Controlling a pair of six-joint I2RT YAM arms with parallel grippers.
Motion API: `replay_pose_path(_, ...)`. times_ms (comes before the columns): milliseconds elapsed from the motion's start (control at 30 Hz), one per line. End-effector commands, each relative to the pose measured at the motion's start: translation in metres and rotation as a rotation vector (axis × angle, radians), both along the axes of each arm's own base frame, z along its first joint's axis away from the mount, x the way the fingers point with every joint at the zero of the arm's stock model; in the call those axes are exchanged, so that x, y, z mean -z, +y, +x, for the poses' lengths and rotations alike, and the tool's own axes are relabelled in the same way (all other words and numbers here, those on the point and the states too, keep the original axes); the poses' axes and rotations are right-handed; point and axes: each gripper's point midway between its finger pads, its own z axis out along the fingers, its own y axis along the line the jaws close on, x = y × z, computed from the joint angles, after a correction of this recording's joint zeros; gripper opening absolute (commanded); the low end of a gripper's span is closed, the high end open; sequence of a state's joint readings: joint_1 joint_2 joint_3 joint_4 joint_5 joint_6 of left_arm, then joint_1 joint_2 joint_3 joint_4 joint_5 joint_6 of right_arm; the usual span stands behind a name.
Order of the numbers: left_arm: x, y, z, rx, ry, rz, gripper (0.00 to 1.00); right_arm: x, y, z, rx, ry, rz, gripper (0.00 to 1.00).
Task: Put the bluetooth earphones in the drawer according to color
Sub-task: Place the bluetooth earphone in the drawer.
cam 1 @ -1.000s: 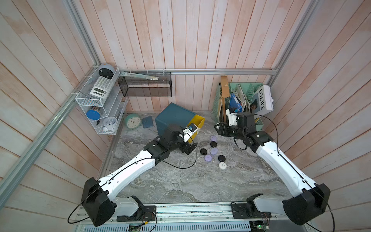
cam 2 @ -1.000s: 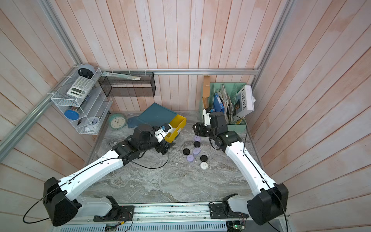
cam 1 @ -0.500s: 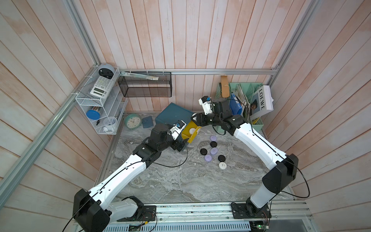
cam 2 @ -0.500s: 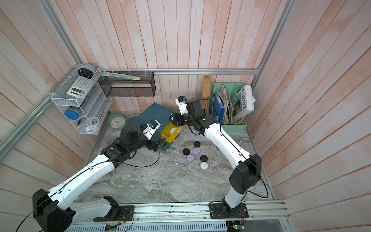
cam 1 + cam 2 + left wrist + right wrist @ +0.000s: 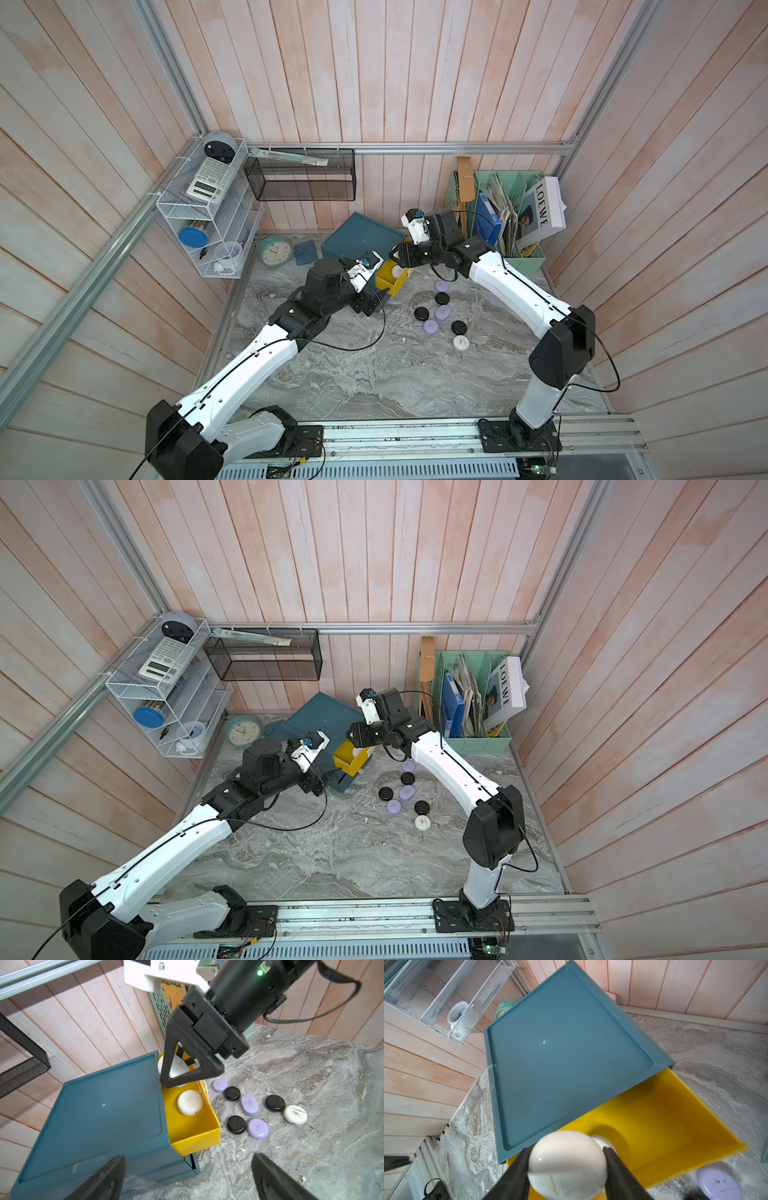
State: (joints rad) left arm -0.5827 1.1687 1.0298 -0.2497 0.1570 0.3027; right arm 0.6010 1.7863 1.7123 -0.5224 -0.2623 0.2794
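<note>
Arms [image 5: 249, 365] were white-shelled with black joints | cables [image 5: 345, 979] ran thin, black, looped | wrist brackets [image 5: 415, 226] were white | jaws were black triangular frames | LED [image 5: 259, 972] glowed green

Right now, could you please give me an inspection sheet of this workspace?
Surface: grey marbled tabletop, pale specks.
Job's things: dark teal plastic drawer cabinet, its yellow top drawer open with one white round earphone case inside; three glossy black cases, three lilac cases and one loose white case lie on the tabletop.
Clutter: mint-green round clock beside the cabinet; mint-green file rack of papers at the back.
Pincers: left pincer open, empty; right pincer shut on a second white case over the yellow drawer.
Cables: black cable loops under the left arm; a second cable trails behind the right arm.
Surroundings: wooden plank walls, white wire shelf, black mesh basket.
</note>
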Motion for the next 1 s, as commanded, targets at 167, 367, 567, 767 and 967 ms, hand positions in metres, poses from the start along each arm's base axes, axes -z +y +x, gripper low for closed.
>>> replay_pose_path(167, 0.000, -0.009, -0.009, 0.054, 0.018, -0.036, 1.00, 0.006, 0.000, 0.002, 0.004, 0.016, -0.049, 0.48)
replay_pose_path(367, 0.005, -0.010, -0.009, 0.051, 0.020, -0.020, 1.00, 0.004, -0.001, 0.004, 0.015, -0.008, -0.047, 0.65)
replay_pose_path(567, 0.007, -0.018, -0.016, 0.084, 0.008, -0.013, 1.00, 0.001, 0.000, 0.003, 0.018, -0.010, -0.030, 0.69)
replay_pose_path(767, 0.013, -0.027, -0.022, 0.104, 0.006, 0.006, 1.00, -0.007, -0.016, -0.002, 0.064, -0.064, -0.038, 0.69)
replay_pose_path(967, 0.025, -0.044, -0.029, 0.152, 0.038, 0.004, 1.00, -0.014, -0.047, -0.011, 0.130, -0.108, -0.096, 0.69)
